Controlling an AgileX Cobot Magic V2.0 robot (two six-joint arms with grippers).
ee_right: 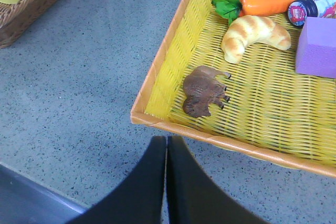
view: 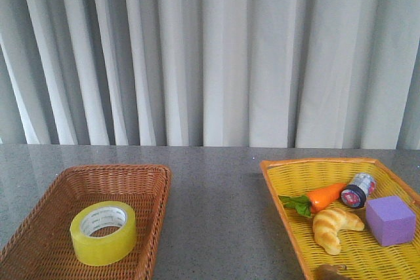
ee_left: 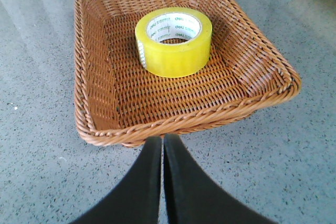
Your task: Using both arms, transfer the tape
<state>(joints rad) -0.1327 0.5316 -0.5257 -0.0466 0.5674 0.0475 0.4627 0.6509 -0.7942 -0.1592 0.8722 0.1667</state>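
The wide roll of translucent yellow packing tape with a white printed core (view: 104, 232) lies flat, hole upward, inside the brown woven wicker basket (view: 151, 181) on the left of the grey speckled table (view: 216, 221). It sits toward the basket's near-middle, apart from all four walls. The left gripper (ee_left: 161, 153) hangs over bare table just outside one basket rim, its black fingers pressed together on nothing. The right gripper (ee_right: 167, 150) is likewise clenched and empty, just outside the orange rim of the yellow woven basket (ee_right: 157, 66) on the right.

The likeliest trouble is the left fingers reaching in without spreading first: closed, they would shove the roll against a wall rather than straddle it. Coming in low risks catching the raised wicker rim and dragging the light basket. The roll's smooth curved side may slip if pinched off-centre; gripping through the hole over one wall looks safer.

Between the two baskets lies a broad strip of open table, good room for a handover. The yellow basket is crowded at its far end by an orange toy carrot (view: 326, 195), a small dark cylinder (view: 357, 190), a bread croissant (view: 333, 225) and a purple block (view: 390, 220), with a brown animal figurine (ee_right: 203, 91) nearer; its near right interior is free.
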